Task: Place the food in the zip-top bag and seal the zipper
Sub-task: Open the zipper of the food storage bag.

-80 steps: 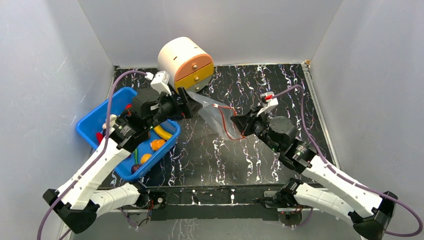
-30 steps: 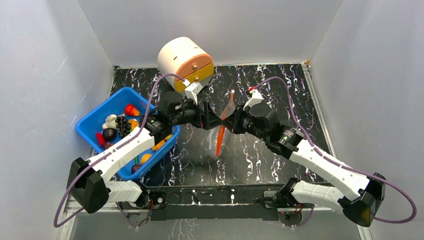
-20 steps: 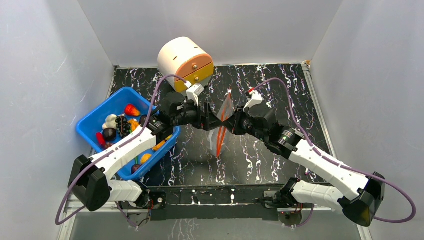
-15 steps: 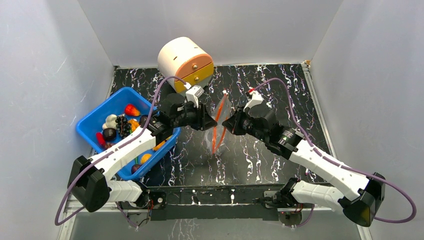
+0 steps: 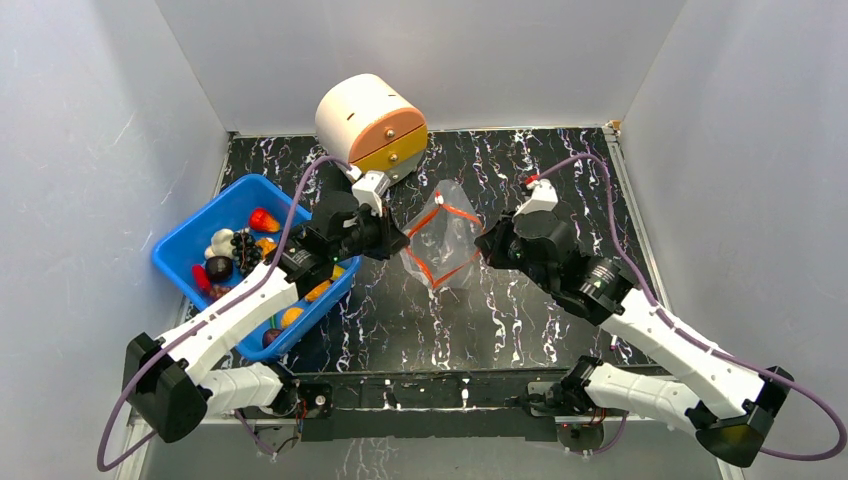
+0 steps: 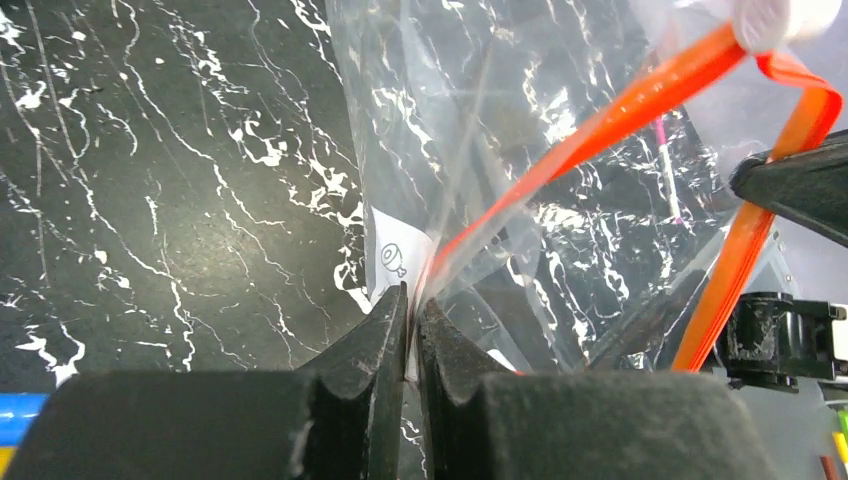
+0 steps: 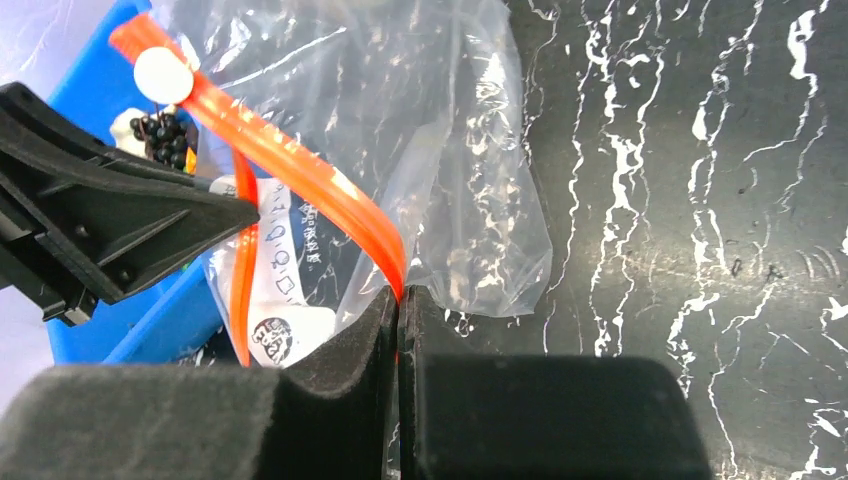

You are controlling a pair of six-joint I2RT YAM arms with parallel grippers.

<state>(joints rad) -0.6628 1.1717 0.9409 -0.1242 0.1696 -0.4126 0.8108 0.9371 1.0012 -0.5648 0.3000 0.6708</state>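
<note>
From above, I have the zip-top bag (image 5: 445,240) slung between both arms over the worktop (image 5: 520,310), with the zipper (image 5: 422,268) drawn into an open diamond. The food (image 5: 235,250) lies in the blue bin (image 5: 200,217) to the left, and I see none in the bag. I want even, level tension so the mouth gapes without the plastic pulling free. A round drawer box (image 5: 365,115) stands just behind. With both arms holding the bag, neither is free to fetch food, and the left arm lies across the bin.

In the left wrist view, the left jaws pinch the bag's edge at the strip's end. It looks like a shallow bite that could slip.

In the right wrist view, the right jaws are pressed together on the orange strip's opposite side. Grapes (image 7: 160,130) show behind the plastic.
</note>
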